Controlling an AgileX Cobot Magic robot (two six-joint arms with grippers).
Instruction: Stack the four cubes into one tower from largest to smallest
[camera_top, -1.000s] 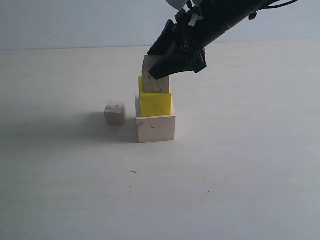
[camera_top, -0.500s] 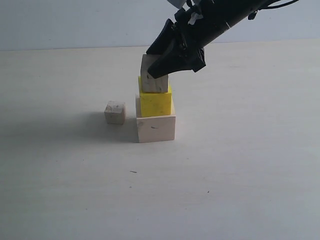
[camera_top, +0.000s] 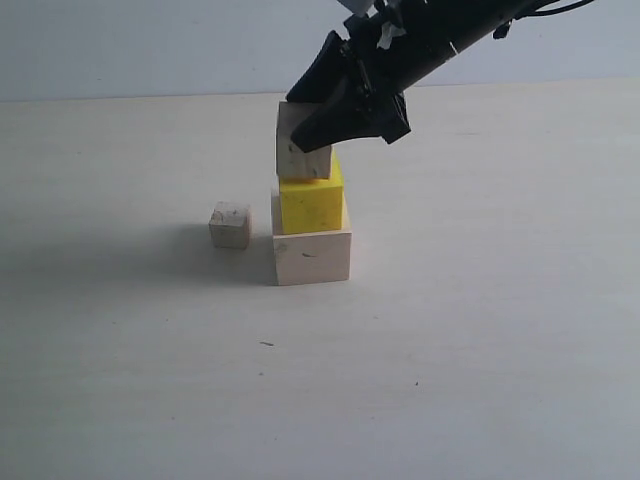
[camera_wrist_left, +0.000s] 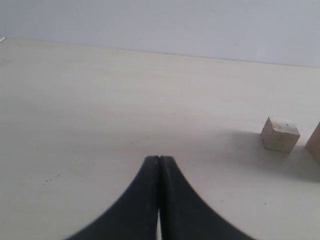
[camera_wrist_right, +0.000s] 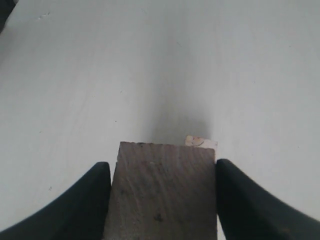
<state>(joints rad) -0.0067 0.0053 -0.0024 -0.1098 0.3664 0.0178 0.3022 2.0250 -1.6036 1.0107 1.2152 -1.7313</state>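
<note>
The large pale wooden cube (camera_top: 311, 256) stands on the table with the bright yellow cube (camera_top: 313, 206) on top of it. My right gripper (camera_top: 322, 128) is shut on a small pale wooden cube (camera_top: 302, 150), holding it tilted over the left part of the yellow cube's top. I cannot tell if the two touch. In the right wrist view this small cube (camera_wrist_right: 162, 195) fills the space between the fingers of the right gripper (camera_wrist_right: 161, 167). The smallest speckled cube (camera_top: 230, 225) sits on the table left of the tower. My left gripper (camera_wrist_left: 159, 159) is shut and holds nothing.
The pale table (camera_top: 480, 330) stretches wide around the tower. In the left wrist view the smallest cube (camera_wrist_left: 280, 134) lies off to one side, with the large cube's edge (camera_wrist_left: 315, 142) at the frame border. It also peeks out past the held cube (camera_wrist_right: 201, 142).
The right gripper has shifted left and slightly upward with the small cube, which now overhangs the yellow cube's left side more. The smallest cube and the left gripper have not moved.
</note>
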